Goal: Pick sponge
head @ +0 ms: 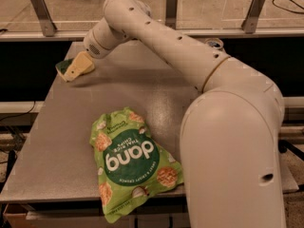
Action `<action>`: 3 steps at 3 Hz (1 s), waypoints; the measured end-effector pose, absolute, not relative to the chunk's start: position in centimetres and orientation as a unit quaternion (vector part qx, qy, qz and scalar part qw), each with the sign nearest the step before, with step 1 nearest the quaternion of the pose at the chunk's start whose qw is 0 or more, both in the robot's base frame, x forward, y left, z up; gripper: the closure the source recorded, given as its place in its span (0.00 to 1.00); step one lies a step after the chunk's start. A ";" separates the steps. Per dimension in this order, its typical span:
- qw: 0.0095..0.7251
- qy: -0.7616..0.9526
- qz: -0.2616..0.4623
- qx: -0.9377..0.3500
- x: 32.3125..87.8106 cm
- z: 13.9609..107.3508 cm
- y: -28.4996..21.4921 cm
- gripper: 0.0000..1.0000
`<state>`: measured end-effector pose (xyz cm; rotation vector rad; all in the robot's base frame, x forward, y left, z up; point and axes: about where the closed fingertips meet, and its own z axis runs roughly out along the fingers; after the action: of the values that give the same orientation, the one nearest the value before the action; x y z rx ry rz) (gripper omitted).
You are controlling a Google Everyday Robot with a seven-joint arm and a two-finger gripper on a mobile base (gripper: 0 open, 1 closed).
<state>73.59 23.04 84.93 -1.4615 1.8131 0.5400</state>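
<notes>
The sponge [61,67] lies at the far left edge of the grey table [57,141]. Only its dark green corner shows, and the rest is hidden under my gripper. My gripper [76,69], pale tan, sits right on top of the sponge's right part, low at the table surface. The white arm reaches to it from the lower right across the table's back half.
A large green chip bag [131,164] lies at the table's front edge, partly overhanging it. A small round object [214,43] sits at the back right behind the arm. Metal posts [41,12] and a rail run behind the table. The table's left edge is next to the sponge.
</notes>
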 end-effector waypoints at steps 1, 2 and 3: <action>0.356 0.713 0.213 -0.566 73.3 83.7 23.7 0.18; 0.351 0.717 0.215 -0.563 73.1 82.9 23.8 0.41; 0.361 0.716 0.214 -0.557 73.3 83.7 23.3 0.65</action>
<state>73.30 23.27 83.71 -1.4365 1.8460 0.5507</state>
